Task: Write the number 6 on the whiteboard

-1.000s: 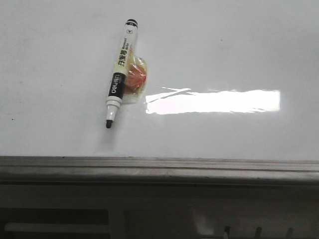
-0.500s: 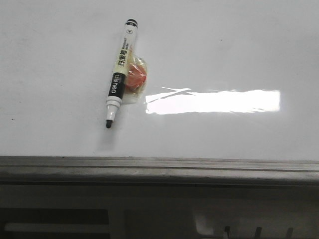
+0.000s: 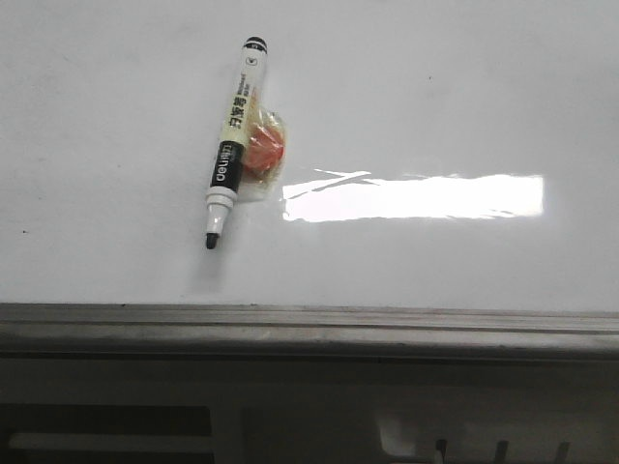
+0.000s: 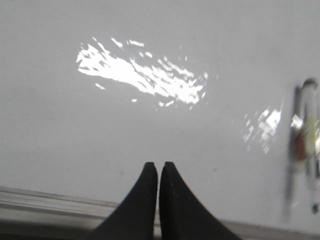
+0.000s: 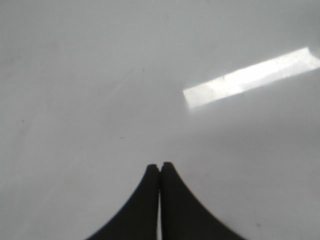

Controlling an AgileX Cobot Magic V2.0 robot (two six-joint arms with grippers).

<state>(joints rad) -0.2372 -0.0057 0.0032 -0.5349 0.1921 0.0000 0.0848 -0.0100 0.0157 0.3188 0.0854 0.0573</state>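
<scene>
Glossy whiteboard (image 3: 435, 87) carries no 6 yet. To the right of our left end effector (image 4: 158, 167), pressed together like the right end effector (image 5: 160, 169), lies the marker (image 3: 232, 145). It looks light and slippery; we judge mid-barrel the best hold.

Below the grey rail (image 3: 309, 329) there is a dim, blurred area with pale shapes. A bright rectangular glare (image 3: 416, 197) shows light from above.

The whiteboard (image 3: 435, 97) lies flat, glossy white, with a bright rectangular glare and a grey metal edge rail (image 3: 309, 324) along its near side. On it lies an uncapped marker pen (image 3: 232, 145), black tip toward the rail, touching a small orange object in clear wrapping (image 3: 265, 150) beside its barrel.
</scene>
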